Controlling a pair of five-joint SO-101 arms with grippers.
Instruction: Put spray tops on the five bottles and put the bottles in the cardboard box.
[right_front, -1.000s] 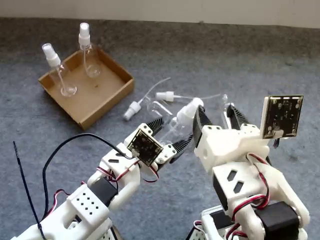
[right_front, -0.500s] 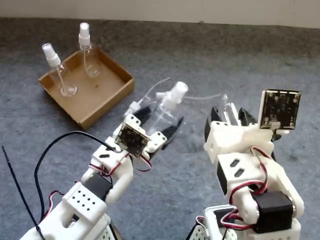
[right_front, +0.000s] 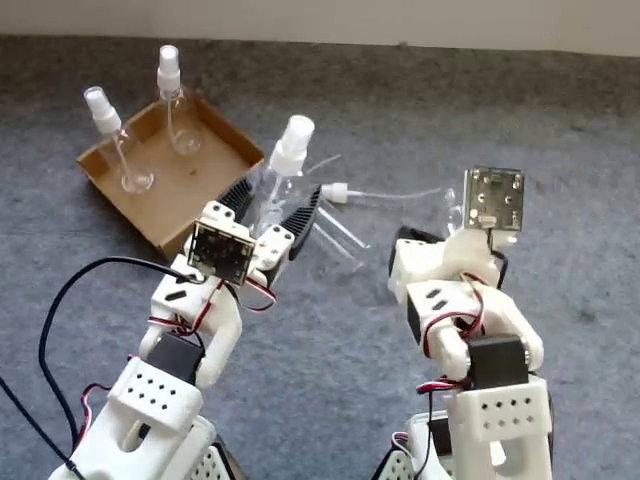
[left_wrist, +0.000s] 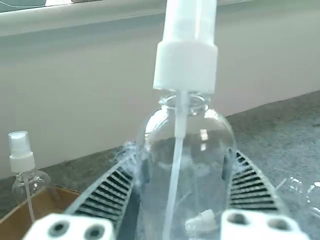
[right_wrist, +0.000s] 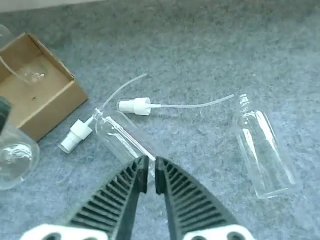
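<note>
Pinching a capped bottle upright between its ribbed fingers, the left claw holds it off the carpet, and the bottle's white spray top rises above the fingertips. Beside it, the right claw hangs over the carpet with its fingers pressed nearly together on nothing. Just under and ahead of those tips an open bottle lies on its side, possibly touching them. A loose sprayer lies by its neck. A little farther ahead lies a second sprayer with a long tube. Off to the right claw's right a bare bottle lies flat. Beyond the left claw, to its left, sits the cardboard box, with two finished bottles standing inside.
</note>
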